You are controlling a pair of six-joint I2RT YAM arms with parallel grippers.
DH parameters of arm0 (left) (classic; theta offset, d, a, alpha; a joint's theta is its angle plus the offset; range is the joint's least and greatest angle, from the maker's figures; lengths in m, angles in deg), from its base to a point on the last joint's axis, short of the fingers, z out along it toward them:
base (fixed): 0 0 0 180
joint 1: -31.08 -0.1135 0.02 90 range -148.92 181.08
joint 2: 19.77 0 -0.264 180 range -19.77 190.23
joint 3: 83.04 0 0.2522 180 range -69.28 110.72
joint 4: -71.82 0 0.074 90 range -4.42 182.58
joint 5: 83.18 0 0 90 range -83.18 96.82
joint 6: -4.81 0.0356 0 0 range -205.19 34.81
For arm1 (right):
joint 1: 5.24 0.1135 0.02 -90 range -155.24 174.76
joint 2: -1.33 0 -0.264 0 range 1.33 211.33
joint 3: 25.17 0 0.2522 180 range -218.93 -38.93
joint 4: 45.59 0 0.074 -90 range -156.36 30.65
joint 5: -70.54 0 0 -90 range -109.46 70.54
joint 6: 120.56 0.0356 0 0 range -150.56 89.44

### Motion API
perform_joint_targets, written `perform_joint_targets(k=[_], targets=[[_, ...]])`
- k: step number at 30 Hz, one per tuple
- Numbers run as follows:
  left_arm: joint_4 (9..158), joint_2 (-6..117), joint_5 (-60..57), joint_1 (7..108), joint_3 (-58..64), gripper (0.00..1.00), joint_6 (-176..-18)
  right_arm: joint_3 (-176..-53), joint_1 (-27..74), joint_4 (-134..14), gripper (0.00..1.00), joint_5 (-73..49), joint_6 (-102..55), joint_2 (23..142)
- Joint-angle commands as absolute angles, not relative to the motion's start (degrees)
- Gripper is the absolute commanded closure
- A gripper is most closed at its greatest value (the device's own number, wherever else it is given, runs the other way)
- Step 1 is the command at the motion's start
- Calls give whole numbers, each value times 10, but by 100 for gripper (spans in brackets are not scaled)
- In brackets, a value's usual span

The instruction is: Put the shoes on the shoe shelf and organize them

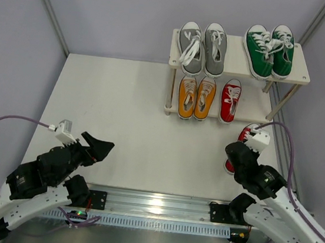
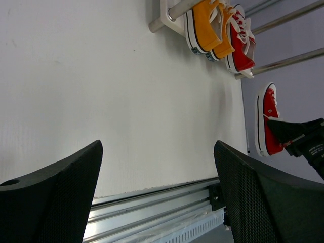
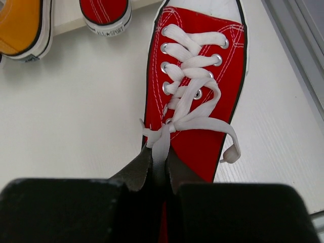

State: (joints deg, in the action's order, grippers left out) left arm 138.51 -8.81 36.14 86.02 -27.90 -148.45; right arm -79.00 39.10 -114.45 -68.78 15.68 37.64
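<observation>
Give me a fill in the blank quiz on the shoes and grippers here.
The green pair sits on the ____ board of the shelf, beside the gray pair.
On the lower board, the yellow pair has ____ red shoe next to it.
The right gripper is shut on the other red shoe, which is held above the ____.
The empty left gripper is ____.
Missing words: top; one; table; open.

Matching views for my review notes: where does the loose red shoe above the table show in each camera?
Top external: loose red shoe right of centre, partly under the right arm.
Left wrist: right edge, mid-height.
Right wrist: centre, right claw shut at its laces.
Shared landmark: shelved red shoe.
</observation>
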Motion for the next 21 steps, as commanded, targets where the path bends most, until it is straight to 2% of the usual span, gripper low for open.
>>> perform_joint_targets(k=[1,2,5,9,11,15,21], targets=[[1312,-71,349,857,-292,12,-1457,-811,280,-910,96,-566,-104,377],[1304,-69,347,857,-298,11,-1455,-808,202,-885,96,-516,-133,381],[1272,-61,342,857,-310,12,-1449,-807,85,-791,96,-408,-218,403],[1231,-42,345,857,-323,11,-1437,-835,-10,-741,96,-268,-289,475],[1203,-28,347,857,-329,9,-1432,-848,-29,-704,96,-207,-323,521],[1158,-4,354,857,-342,9,-1417,-870,-61,-650,96,-162,-353,578],[1079,33,353,857,-376,7,-1399,-881,-100,-546,96,-163,-379,653]])
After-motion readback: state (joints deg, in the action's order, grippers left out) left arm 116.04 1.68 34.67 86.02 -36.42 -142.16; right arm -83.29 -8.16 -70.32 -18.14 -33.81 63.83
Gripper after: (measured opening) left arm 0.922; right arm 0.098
